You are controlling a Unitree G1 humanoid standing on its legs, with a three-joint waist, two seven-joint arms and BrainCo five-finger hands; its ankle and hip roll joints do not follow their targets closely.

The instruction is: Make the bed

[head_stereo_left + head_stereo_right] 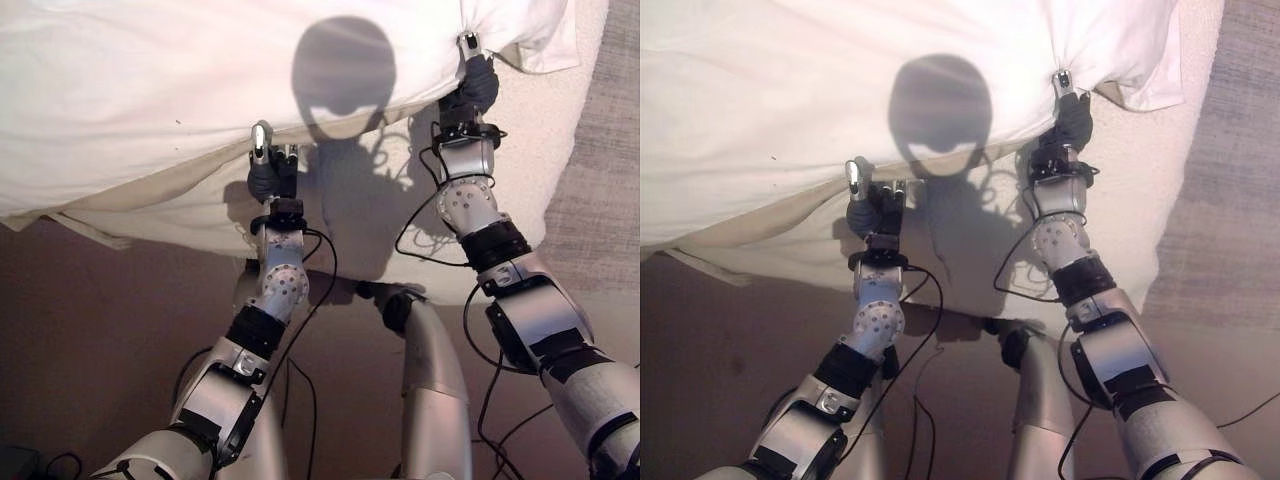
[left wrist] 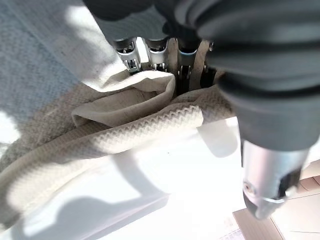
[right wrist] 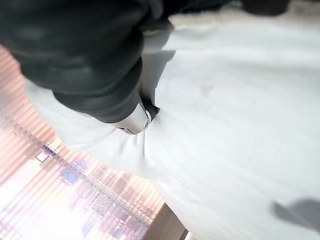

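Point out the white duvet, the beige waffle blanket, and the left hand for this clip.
white duvet [image 1: 150,90], left eye view, on its broad top surface.
beige waffle blanket [image 2: 150,132], left wrist view, on the bunched fold beside the fingers.
left hand [image 1: 268,175], left eye view, on its dark-covered back.

A puffy white duvet [image 1: 150,90] covers the upper part of the bed, its near edge running slantwise above a cream textured blanket [image 1: 340,215] that hangs over the bed's near side. The left hand [image 1: 268,170] grips that near edge of the duvet. The right hand [image 1: 476,75] clutches bunched white cloth further along, towards the bed's right corner.
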